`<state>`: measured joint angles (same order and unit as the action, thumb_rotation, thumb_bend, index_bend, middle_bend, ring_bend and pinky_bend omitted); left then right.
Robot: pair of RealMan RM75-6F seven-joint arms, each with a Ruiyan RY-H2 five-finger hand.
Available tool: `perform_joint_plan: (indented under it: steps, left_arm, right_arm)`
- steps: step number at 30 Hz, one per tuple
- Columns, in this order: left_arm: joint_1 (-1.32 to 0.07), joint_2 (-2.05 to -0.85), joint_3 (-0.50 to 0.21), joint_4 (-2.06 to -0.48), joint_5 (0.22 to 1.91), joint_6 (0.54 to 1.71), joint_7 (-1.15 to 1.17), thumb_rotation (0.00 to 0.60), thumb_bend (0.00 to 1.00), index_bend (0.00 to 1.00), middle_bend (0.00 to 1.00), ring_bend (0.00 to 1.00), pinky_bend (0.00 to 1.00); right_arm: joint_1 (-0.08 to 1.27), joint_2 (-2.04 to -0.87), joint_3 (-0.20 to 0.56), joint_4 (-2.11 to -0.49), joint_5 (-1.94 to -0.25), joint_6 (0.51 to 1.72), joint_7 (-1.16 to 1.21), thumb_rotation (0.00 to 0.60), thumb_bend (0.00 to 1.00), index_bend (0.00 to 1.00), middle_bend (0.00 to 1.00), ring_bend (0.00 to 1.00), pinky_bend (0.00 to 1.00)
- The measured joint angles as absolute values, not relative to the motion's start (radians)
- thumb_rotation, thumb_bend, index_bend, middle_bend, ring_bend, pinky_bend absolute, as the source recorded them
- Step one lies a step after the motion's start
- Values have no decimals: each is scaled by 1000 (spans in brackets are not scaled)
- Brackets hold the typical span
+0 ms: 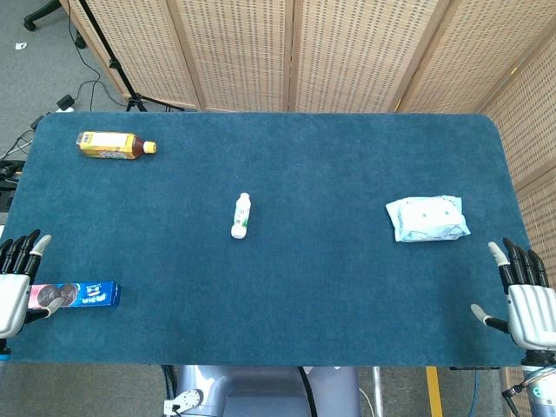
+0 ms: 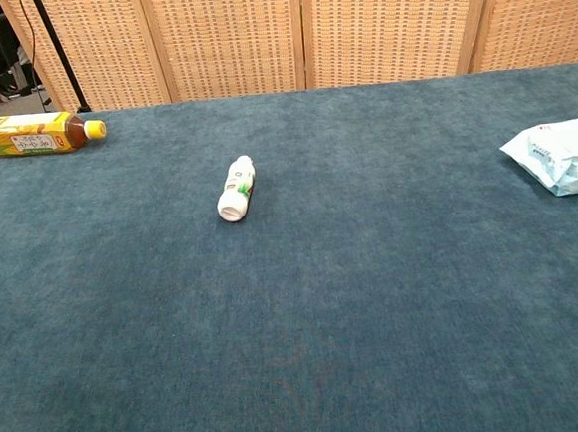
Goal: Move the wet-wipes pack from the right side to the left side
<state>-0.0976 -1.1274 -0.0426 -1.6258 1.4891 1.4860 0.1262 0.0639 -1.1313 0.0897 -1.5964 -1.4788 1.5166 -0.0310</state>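
The wet-wipes pack is a pale blue-and-white soft packet lying flat on the right side of the blue table; the chest view shows the wet-wipes pack at its right edge. My right hand hovers at the table's front right corner, fingers apart and holding nothing, a short way in front of and to the right of the pack. My left hand sits at the front left edge, fingers spread and empty. Neither hand appears in the chest view.
A small white bottle lies on its side at mid-table. A yellow tea bottle lies at the far left. A blue cookie pack rests at the front left beside my left hand. Wicker screens stand behind the table.
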Motion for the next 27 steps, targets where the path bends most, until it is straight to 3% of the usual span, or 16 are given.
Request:
perform_joint_plan:
  steps: [9, 10, 12, 14, 16, 17, 23, 27]
  left_arm:
    - [-95, -1127, -41, -1624, 1492, 1490, 122, 600, 0, 0, 0, 0, 0]
    - [-95, -1127, -41, -1624, 1492, 1490, 122, 600, 0, 0, 0, 0, 0]
    - [-94, -1126, -39, -1625, 1497, 1492, 120, 600, 0, 0, 0, 0, 0]
    - [-94, -1124, -40, -1628, 1497, 1493, 116, 600, 0, 0, 0, 0, 0]
    - [-95, -1123, -43, -1628, 1494, 1492, 113, 600, 0, 0, 0, 0, 0]
    - [-96, -1123, -44, -1629, 1490, 1490, 112, 600, 0, 0, 0, 0, 0]
    - [-99, -1122, -52, -1627, 1475, 1484, 110, 600, 0, 0, 0, 0, 0]
    - [-103, -1123, -55, -1630, 1465, 1475, 116, 600, 0, 0, 0, 0, 0]
  right_arm:
    - [65, -1126, 84, -1595, -1489, 1510, -11, 600, 14, 6, 0, 0, 0]
    - [67, -1125, 83, -1595, -1490, 1504, -6, 600, 73, 6, 0, 0, 0]
    - [71, -1121, 79, -1595, -1492, 1491, 5, 600, 321, 6, 0, 0, 0]
    - [79, -1113, 76, -1598, -1497, 1472, 34, 600, 717, 15, 0, 0, 0]
    - [92, -1103, 77, -1598, -1503, 1453, 86, 600, 939, 50, 0, 0, 0]
    - [99, -1099, 80, -1597, -1506, 1445, 116, 600, 993, 80, 0, 0, 0]
    - [183, -1095, 114, -1507, -1513, 1354, 445, 600, 1000, 213, 27, 0, 0]
    - [260, -1100, 140, -1409, -1507, 1257, 697, 600, 1000, 292, 112, 6, 31]
